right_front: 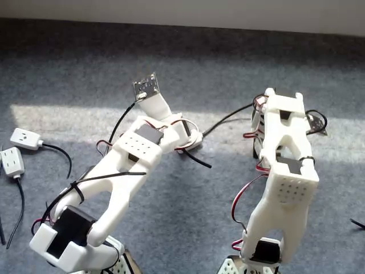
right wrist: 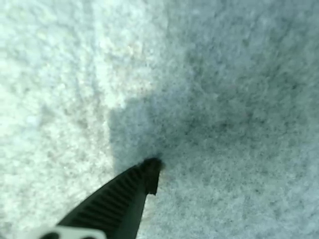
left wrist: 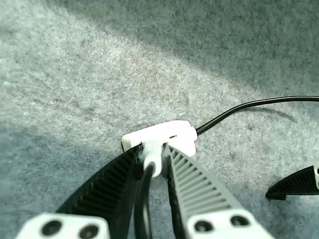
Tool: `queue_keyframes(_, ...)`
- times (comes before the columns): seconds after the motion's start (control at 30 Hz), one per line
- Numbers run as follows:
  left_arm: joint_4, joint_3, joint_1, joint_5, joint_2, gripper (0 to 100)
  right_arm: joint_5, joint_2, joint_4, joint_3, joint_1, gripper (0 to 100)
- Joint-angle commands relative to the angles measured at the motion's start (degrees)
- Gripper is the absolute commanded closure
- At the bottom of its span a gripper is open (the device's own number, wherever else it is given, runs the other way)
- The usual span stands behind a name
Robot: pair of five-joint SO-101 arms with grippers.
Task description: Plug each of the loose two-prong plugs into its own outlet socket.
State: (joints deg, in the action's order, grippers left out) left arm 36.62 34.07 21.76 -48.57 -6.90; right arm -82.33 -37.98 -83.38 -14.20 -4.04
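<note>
**A:** Where is the plug?

**B:** The small white two-prong plug is pinched between the ribbed dark fingers of the left gripper. Its front is pressed against the side of a white rectangular outlet socket. That socket lies flat on the grey carpet-like table cover, near the middle of the table. The prongs are hidden, so I cannot tell how far in they are.

**A:** And the cords?

**B:** The plug's thin black cord runs back between the fingers. The socket's own black cable leaves from its far end.

**A:** What about the other arm?

**B:** The right gripper sits low against the cover. In the left wrist view it shows off to one side of the socket, apart from it. I cannot tell whether it is spread or closed.

**A:** Any other sockets?

**B:** A second white outlet block and a third white outlet block lie close together at the table's left edge. Each has a black cord, and both are well apart from the held plug.
</note>
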Motion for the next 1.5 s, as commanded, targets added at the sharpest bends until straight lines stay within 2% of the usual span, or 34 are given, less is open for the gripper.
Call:
queue_keyframes(0.0, -0.70, 1.01, -2.24, 0.35, -0.40, 99, -6.33, -0.04, 3.30, -0.92, 0.22, 38.2)
queue_keyframes(0.47, -0.88, 2.33, -2.68, -1.49, -0.31, 99, -6.33, -0.04, 3.30, -0.92, 0.22, 38.2)
queue_keyframes(0.67, -0.70, 2.86, -6.90, -2.46, -0.31, 99, -6.33, -0.13, 3.30, -0.92, 0.22, 38.2)
queue_keyframes(0.8, -0.70, 2.68, -8.13, 0.44, -0.40, 99, -6.33, -0.13, 3.38, -0.92, 0.22, 38.2)
queue_keyframes(1.27, -0.79, 4.35, -3.38, 2.81, -0.13, 99, -6.33, -0.13, 3.38, -0.92, 0.22, 38.2)
queue_keyframes(1.47, -0.70, -0.40, -3.38, 4.92, 8.66, 99, -6.33, -0.13, 3.38, -0.92, 0.22, 38.2)
